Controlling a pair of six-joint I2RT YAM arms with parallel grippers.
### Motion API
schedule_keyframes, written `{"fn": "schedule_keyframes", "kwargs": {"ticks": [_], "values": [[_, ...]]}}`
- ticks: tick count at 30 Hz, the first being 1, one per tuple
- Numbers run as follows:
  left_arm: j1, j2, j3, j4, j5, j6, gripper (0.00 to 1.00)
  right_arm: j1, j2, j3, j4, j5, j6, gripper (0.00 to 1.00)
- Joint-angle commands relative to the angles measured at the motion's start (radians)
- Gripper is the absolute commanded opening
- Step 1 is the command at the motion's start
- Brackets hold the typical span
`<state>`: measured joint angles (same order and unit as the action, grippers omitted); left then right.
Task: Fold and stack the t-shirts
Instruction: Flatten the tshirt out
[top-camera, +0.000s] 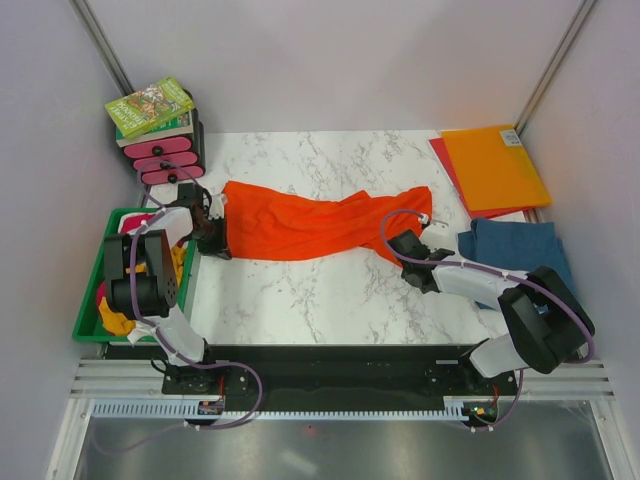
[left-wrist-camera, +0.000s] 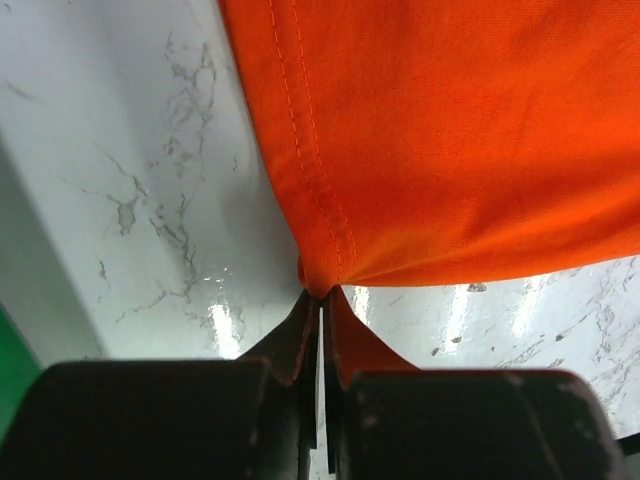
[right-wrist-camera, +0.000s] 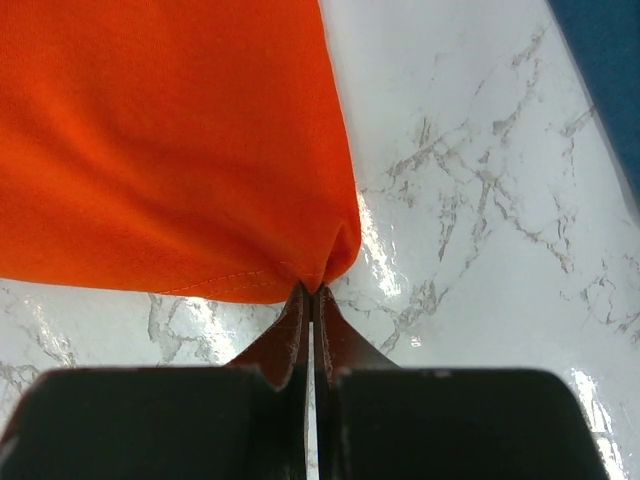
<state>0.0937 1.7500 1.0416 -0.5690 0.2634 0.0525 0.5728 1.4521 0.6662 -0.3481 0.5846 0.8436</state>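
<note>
My left claw (left-wrist-camera: 320, 296) is clamped on the stitched hem of the orange tee (left-wrist-camera: 450, 130). My right claw (right-wrist-camera: 310, 292) is pinched tight on the opposite corner. The tee lies loosely between them, soft cotton gathered in long rumpled folds over the glossy veined marble table (top-camera: 330, 290). A flat teal tee (top-camera: 520, 245) lies to the right of my right claw.

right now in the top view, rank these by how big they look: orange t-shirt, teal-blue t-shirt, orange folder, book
1. orange t-shirt
2. orange folder and teal-blue t-shirt: about alike, and the shirt is partly hidden, so unranked
3. book
</note>
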Motion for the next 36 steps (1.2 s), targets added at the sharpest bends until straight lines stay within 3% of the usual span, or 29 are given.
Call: {"fn": "schedule_keyframes", "kwargs": {"ticks": [1, 5, 10, 15, 18, 29, 31, 32, 34, 35, 36], "values": [[-0.008, 0.049, -0.017, 0.080, -0.044, 0.004, 0.02, 0.007, -0.010, -0.007, 0.000, 0.030, 0.000, 0.00], [-0.011, 0.005, -0.028, 0.083, -0.021, 0.006, 0.02, 0.007, -0.012, -0.013, 0.001, 0.034, 0.002, 0.00], [-0.011, -0.196, -0.029, 0.046, 0.075, -0.002, 0.02, 0.007, -0.010, -0.019, 0.004, 0.038, 0.002, 0.00], [-0.012, -0.284, 0.060, 0.026, 0.114, -0.039, 0.02, 0.007, -0.002, -0.007, 0.009, 0.034, -0.001, 0.00], [-0.012, -0.225, 0.153, 0.026, 0.114, -0.071, 0.02, 0.007, -0.001, -0.001, 0.008, 0.032, -0.003, 0.00], [-0.022, 0.241, 0.550, 0.055, 0.086, -0.115, 0.02, 0.009, 0.030, 0.052, -0.005, 0.029, -0.023, 0.00], [-0.026, 0.316, 0.638, 0.060, 0.071, -0.117, 0.09, 0.009, 0.042, 0.071, -0.008, 0.029, -0.028, 0.00], [-0.028, 0.336, 0.664, 0.060, 0.060, -0.118, 0.23, 0.010, 0.056, 0.079, -0.008, 0.029, -0.031, 0.00], [-0.028, 0.359, 0.711, 0.060, 0.040, -0.123, 0.37, 0.009, 0.076, 0.099, -0.008, 0.026, -0.032, 0.00], [-0.028, 0.356, 0.718, 0.063, 0.037, -0.125, 0.48, 0.009, 0.083, 0.104, -0.008, 0.024, -0.034, 0.00], [-0.028, 0.349, 0.719, 0.061, 0.036, -0.126, 0.53, 0.009, 0.086, 0.110, -0.009, 0.021, -0.034, 0.00]]}}
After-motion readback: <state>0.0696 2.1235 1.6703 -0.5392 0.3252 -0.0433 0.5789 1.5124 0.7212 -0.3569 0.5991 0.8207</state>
